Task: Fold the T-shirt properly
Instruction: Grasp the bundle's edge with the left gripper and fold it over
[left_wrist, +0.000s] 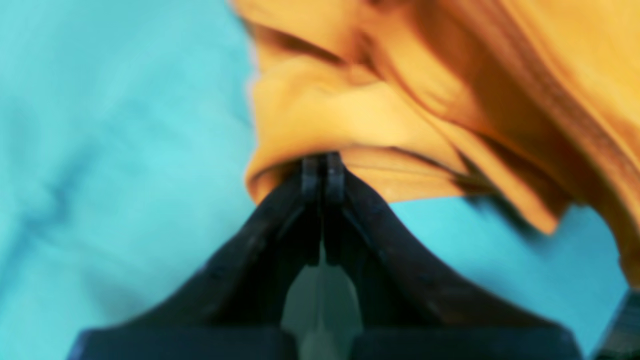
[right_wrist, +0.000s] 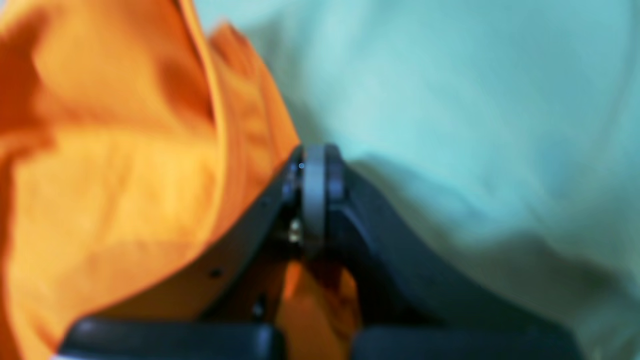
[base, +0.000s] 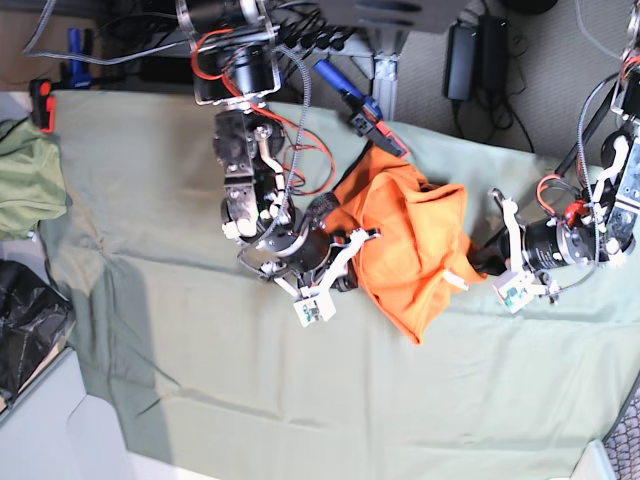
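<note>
The bright orange T-shirt (base: 410, 240) hangs bunched and crumpled between my two arms over the middle of the table. In the left wrist view my left gripper (left_wrist: 322, 167) is shut on a rolled edge of the T-shirt (left_wrist: 350, 110); in the base view that left gripper (base: 472, 268) is at the shirt's right side. My right gripper (right_wrist: 314, 165) is shut with folds of the T-shirt (right_wrist: 125, 165) pressed against it and orange fabric showing between its fingers. In the base view the right gripper (base: 350, 245) sits at the shirt's left edge. Both wrist views are blurred.
A large sage-green cloth (base: 250, 380) covers the table. An olive-green garment (base: 25, 180) lies at the far left edge, with a black bag (base: 25, 340) below it. Cables and power bricks (base: 465, 45) crowd the back edge.
</note>
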